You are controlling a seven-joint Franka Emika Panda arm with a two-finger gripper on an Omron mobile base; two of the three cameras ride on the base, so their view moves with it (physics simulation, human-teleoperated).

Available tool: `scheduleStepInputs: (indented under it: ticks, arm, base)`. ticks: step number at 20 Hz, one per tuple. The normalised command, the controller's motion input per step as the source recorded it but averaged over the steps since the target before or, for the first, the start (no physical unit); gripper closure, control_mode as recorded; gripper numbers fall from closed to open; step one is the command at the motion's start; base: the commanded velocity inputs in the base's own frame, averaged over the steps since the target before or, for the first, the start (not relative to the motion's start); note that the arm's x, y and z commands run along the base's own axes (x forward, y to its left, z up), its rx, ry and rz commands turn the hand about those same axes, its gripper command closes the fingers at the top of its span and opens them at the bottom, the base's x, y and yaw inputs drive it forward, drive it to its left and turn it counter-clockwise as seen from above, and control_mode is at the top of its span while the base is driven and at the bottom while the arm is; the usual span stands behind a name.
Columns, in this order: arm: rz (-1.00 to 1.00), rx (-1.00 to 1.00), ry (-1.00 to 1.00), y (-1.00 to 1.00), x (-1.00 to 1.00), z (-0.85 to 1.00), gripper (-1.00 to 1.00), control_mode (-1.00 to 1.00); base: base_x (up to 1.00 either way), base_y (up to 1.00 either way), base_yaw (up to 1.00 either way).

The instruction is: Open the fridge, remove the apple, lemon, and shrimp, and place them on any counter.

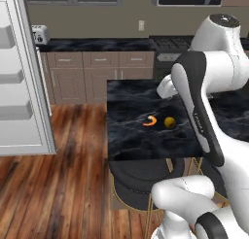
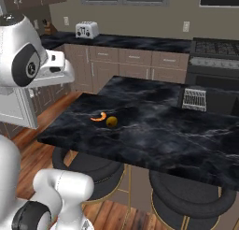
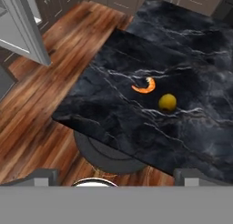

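The jaws are held wide open and nothing is held in them. Below them, on the black worktop (image 3: pixel 182 50), the shrimp (image 3: pixel 145 87) and the lemon (image 3: pixel 167 102) are seen side by side. The fridge (image 1: pixel 22 77) door is open.

glossy marble counter (image 3: pixel 136 123), wood floor (image 3: pixel 41 109)

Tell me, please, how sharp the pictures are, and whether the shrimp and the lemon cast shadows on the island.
Left base view: slightly soft, the shrimp and the lemon with no clear shadow. Right base view: soft too. Hand view: sharpest, with a faint dark patch under the lemon on the counter.
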Motion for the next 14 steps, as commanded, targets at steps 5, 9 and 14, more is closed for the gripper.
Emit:
scheduleStepInputs:
  ticks: [5,9,14]
  arm:
    - [0.00,0.00,-0.14,0.00,-0.32,0.00,-1.00,-1.00]
    - [0.00,0.00,0.00,0.00,-0.07,0.00,-1.00,-1.00]
    - [0.00,0.00,0.00,0.00,0.00,0.00,-1.00,-1.00]
  base:
    - [0.00,0.00,0.00]
    - [0.00,0.00,0.00]
    - [0.00,0.00,0.00]
